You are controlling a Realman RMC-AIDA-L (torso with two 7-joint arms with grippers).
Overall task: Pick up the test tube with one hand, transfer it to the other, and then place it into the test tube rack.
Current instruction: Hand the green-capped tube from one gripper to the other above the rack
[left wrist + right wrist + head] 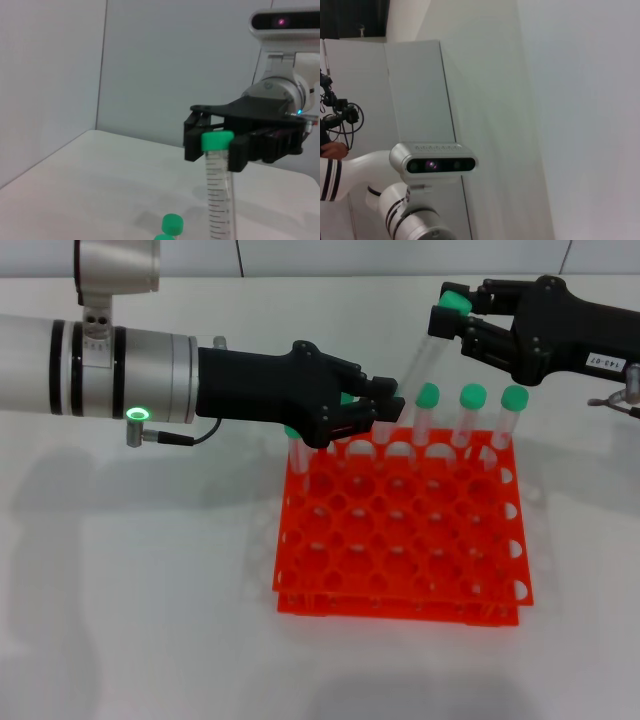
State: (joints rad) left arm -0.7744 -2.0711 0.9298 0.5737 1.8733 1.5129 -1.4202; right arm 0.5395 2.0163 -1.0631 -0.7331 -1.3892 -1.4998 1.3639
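Holding: the right claw (452, 320), the one with the white label, is clenched on the test tube (425, 352) just under its green cap, above the far right of the test tube rack (400, 530).
Tube axis: tilted, cap up toward the right claw, lower end slanting down toward the rack's back row and the left claw.
Left claw (385, 400): low over the rack's back-left holes, fingertips close to the tube's lower end; it is clenched.
Nearer arm: the right, which already carries the tube; the left wrist view shows that claw pinching the tube (219, 190) at the cap.
Room: free holes fill the front rows; capped tubes (470, 415) crowd the back row.
Edges: the desk (140, 620) is open around the rack.
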